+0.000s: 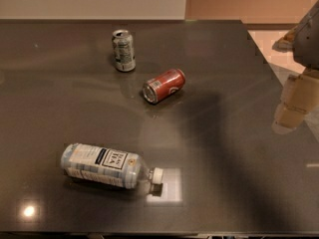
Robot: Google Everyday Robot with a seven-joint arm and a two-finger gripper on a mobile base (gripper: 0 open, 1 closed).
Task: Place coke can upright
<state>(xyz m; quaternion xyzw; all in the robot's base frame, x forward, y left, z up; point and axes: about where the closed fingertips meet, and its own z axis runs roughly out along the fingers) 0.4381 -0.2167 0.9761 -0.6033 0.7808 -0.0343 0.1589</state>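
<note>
- The coke can (163,85) is seen lying on its side near the middle of the surface (224,183), not yet grasped.
- The gripper (294,106) is held at the right edge, well apart; it is open.
- A reach is judged next; the upright pale can (123,50) just behind could be knocked, while the bottle (107,166) lies by the near edge.

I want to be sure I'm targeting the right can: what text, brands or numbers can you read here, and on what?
Plastic bottle, white label patch: black lettering, possibly "TEA"; the rest is blurred.
Coke can, lying on its side: white patch, unreadable.
Pale green-white can: print unreadable.
End effector, at the view's right edge: no markings visible.
</note>
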